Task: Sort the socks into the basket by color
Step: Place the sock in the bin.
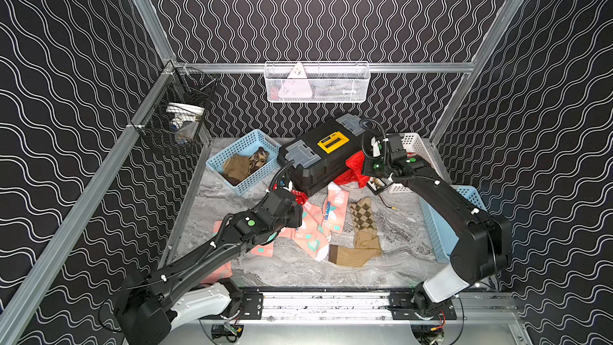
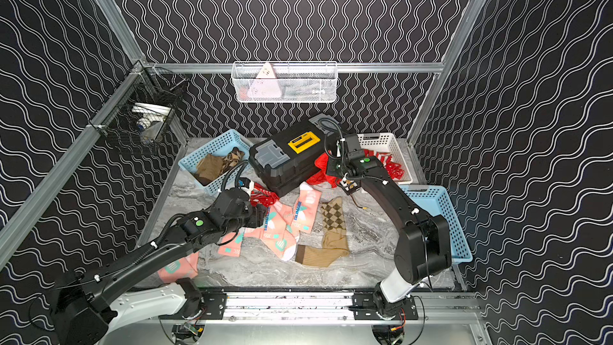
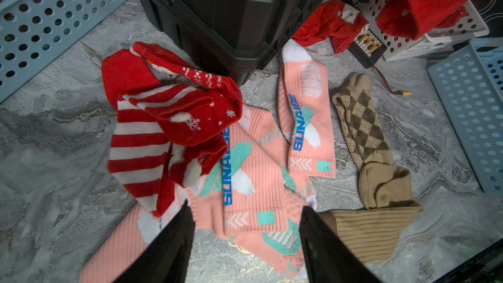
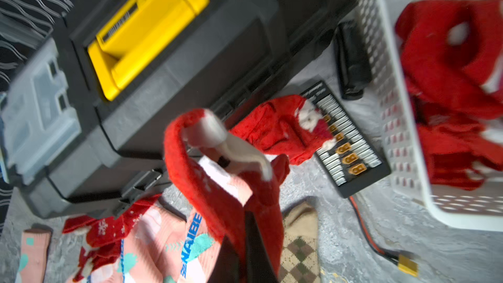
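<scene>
**Left claw (image 3: 246, 205) gaping over pink socks (image 3: 245, 164); right claw (image 4: 242, 230) clenching a red sock (image 4: 179, 153)**

Nearest to me, the left claw is hovering over the pile with its jaws standing well apart and nothing between them. Beneath it the pink socks are lying overlapped on the grey marbled table (image 1: 282, 270). One lettered pink sock (image 1: 335, 209) is stretching front to back, its white toe pointing at the black toolbox (image 1: 318, 157). Just beside it the argyle sock (image 1: 363, 219) is running the same way, and its plain foot is bunching onto the mustard ribbed sock (image 1: 353, 255). That one is lying crosswise, dark cuff pointing toward the robot's left. By the toolbox's near corner, a striped sock (image 3: 136, 142) and a snowflake sock (image 3: 190, 121) are lying tangled together, partly over the pink ones.

Farther back, the right claw is pinching shut on the red sock and holding it above the table, between the toolbox and the white basket (image 1: 414, 147). Its length is drooping away from the claw tips, with the white-lined cuff at the far end toward the toolbox. Below it a Santa sock (image 4: 277, 129) is lying beside the toolbox, its end resting on a black connector board (image 4: 351, 153). More red socks (image 2: 391, 167) are sitting in the white basket, and brown socks (image 1: 237, 165) are filling the far blue basket (image 1: 245, 141).
</scene>
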You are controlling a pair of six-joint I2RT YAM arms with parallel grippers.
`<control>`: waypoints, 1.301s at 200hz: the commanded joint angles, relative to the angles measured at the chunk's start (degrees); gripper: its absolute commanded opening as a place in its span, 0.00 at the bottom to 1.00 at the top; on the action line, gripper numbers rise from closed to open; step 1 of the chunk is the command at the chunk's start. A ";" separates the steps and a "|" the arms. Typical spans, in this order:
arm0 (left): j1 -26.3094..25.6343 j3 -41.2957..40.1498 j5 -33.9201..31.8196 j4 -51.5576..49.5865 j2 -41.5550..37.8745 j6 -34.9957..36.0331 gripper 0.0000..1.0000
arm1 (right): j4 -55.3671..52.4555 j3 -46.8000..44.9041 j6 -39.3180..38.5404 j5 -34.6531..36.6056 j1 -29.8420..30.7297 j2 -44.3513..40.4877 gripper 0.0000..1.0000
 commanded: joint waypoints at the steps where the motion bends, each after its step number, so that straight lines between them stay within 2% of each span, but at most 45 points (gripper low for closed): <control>1: -0.09 -0.14 -0.45 1.74 -0.41 0.21 0.66 | -1.10 2.06 -0.95 3.35 -1.68 -0.95 0.00; 70: -0.23 -0.15 -0.31 1.21 -1.35 0.35 0.66 | 0.20 10.38 -3.16 10.09 -12.37 4.19 0.00; 123: -0.23 -0.15 0.21 1.90 -2.07 0.57 0.66 | 4.25 12.46 -5.19 15.17 -16.84 12.22 0.00; 205: -0.29 0.78 0.45 1.38 -1.70 1.32 0.68 | 6.89 11.57 -3.46 12.39 -21.04 25.60 0.00; 260: -0.32 0.83 1.09 1.99 -0.93 0.96 0.71 | 8.30 9.67 -2.33 9.93 -21.39 30.44 0.00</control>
